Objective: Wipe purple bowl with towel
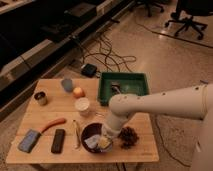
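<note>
The purple bowl [89,131] sits near the front edge of the wooden table [45,112], dark and glossy. Inside it lies the towel [94,143], a pale crumpled cloth, with a yellowish patch beside it. My gripper [105,137] comes down from the white arm [160,104] on the right to the bowl's right half. It is shut on the towel and holds it at the height of the bowl's rim. The fingertips are partly hidden by the cloth.
A green tray [106,90] stands at the back right. A grey-blue cup [67,84], an orange fruit [78,92], a white cup [82,106], a metal can [40,97], a blue sponge [29,140], a black bar [58,140] and a brown cluster [129,136] surround the bowl.
</note>
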### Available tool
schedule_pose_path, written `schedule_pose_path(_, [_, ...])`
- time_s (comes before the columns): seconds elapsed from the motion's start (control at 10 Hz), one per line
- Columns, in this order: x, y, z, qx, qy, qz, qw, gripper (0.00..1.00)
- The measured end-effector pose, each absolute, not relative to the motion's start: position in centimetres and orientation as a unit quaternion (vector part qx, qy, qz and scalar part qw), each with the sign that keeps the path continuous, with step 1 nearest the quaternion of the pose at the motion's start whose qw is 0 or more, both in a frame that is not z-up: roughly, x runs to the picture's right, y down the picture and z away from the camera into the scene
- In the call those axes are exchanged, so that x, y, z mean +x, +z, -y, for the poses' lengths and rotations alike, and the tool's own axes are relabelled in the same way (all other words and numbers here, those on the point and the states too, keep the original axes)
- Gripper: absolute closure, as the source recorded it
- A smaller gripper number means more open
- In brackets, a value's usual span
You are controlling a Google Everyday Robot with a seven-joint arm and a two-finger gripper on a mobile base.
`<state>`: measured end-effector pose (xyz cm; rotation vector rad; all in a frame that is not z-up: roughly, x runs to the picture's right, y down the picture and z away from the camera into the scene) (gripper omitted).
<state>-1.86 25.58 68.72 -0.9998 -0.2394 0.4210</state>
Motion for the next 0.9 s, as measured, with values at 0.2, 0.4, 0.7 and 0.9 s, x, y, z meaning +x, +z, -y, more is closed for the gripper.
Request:
schedule_pose_path(0.2, [-0.9,69.1,-25.0,-0.464,0.212,0.107,0.853,1.0])
schedule_pose_path(0.4, [-0.3,69.5,-24.1,-0.453,0.221,0.102,0.858,1.0])
schedule_pose_path(0.7, [0.5,70.8,-22.5,-0.444,0.236,0.099,0.859,1.0])
schedule_pose_path(0.9, [0.0,72.1,-21.6,-0.444,0.235,0.105,0.858,1.0])
